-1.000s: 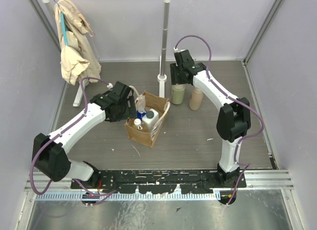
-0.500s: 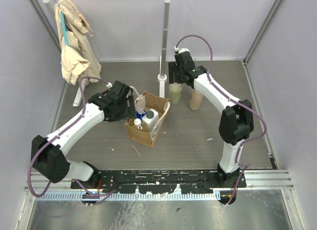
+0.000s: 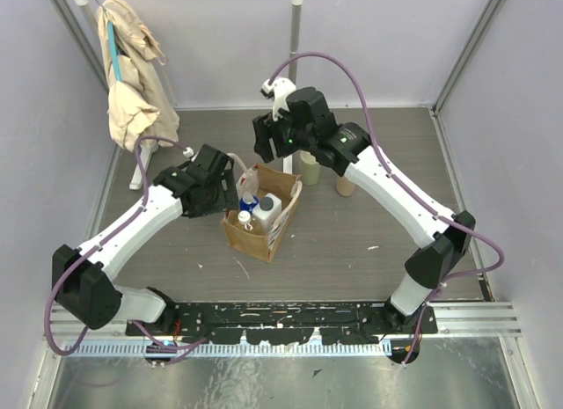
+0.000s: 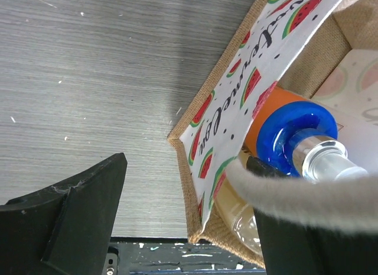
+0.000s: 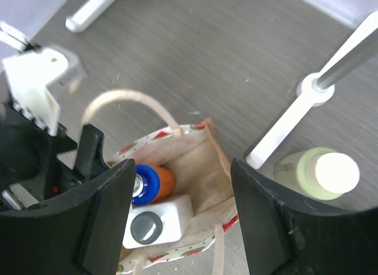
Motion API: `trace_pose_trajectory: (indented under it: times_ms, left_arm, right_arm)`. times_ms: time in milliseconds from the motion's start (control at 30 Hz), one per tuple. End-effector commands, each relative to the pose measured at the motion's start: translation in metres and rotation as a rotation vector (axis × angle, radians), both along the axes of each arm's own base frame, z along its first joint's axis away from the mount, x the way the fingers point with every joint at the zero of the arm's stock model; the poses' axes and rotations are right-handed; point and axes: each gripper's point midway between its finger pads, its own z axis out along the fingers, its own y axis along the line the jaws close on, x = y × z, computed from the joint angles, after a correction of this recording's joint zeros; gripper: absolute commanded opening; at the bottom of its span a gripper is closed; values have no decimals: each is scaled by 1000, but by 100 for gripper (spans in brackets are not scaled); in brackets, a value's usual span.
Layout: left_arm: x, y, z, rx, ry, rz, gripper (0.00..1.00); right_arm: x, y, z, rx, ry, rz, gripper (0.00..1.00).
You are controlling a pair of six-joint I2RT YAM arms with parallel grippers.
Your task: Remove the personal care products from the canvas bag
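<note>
The canvas bag [image 3: 262, 226] stands upright mid-table. In it are the orange-and-blue bottle [image 5: 155, 181], the white dark-capped bottle [image 5: 156, 222] and a small amber white-capped bottle [image 3: 244, 219]. My left gripper [image 4: 189, 227] is open and straddles the bag's left wall [image 4: 207, 145]: one finger outside, the other inside beside the orange-and-blue bottle [image 4: 295, 133], with a cream handle [image 4: 307, 195] across it. Open and empty, my right gripper [image 5: 183, 222] hovers above the bag's mouth. The olive-green bottle [image 3: 310, 168] and the tan bottle [image 3: 345, 186] stand on the table behind the bag.
A white clothes rack with a beige garment [image 3: 130, 75] stands at the back left. Its right post [image 3: 293, 66] and foot [image 5: 277, 130] are close behind the bag and next to the olive-green bottle [image 5: 319, 174]. Walls close in the table's sides.
My right gripper opened off the olive-green bottle, left it standing, and swung left to above the bag. The left gripper has stayed at the bag's wall.
</note>
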Motion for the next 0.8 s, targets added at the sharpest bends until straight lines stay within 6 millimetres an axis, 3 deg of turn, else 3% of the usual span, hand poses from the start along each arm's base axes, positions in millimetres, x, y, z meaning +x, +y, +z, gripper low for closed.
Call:
trace_pose_trajectory:
  times_ms: [0,200,333,567,767]
  left_arm:
    - [3,15,36,-4,-103,88,92]
    - [-1,32,77,-51,-250,167,99]
    - [-2,37,91,-59,-276,175,99]
    - [-2,36,81,-34,-242,158,98]
    - [-1,30,70,-30,-205,131,98]
  right_arm:
    - [-24,19,-52,-91,127,169,71]
    - [-46,48,-90,-98,195,297,68]
    - [-59,62,-104,-124,220,342,68]
    - [-75,77,-136,-202,258,364,67]
    - [-68,77,-165,-316,258,312,64]
